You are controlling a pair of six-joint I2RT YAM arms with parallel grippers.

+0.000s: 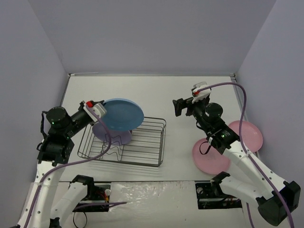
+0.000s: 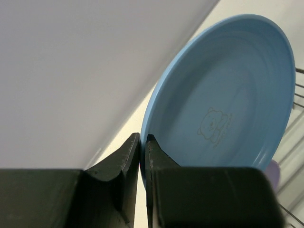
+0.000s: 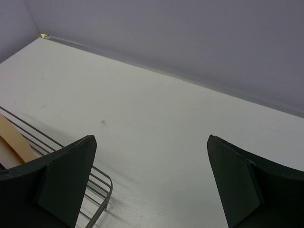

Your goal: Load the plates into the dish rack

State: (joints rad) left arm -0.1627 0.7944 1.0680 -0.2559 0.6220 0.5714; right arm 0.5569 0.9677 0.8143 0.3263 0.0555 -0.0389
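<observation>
My left gripper [image 1: 98, 110] is shut on the rim of the blue plate [image 1: 123, 114] and holds it tilted on edge above the left part of the dish rack [image 1: 137, 163]. In the left wrist view the fingers [image 2: 130, 149] pinch the blue plate [image 2: 228, 95] at its edge. A purple plate [image 1: 113, 137] lies in the rack under it. Two pink plates [image 1: 248, 134] [image 1: 208, 159] lie on the table at the right, partly behind the right arm. My right gripper [image 1: 177, 108] is open and empty, in the air right of the rack.
The right wrist view shows the open gripper [image 3: 151, 140] over bare table, a rack corner [image 3: 92, 183] and a tan-orange edge [image 3: 13, 137] inside the rack. Grey walls enclose the table on three sides.
</observation>
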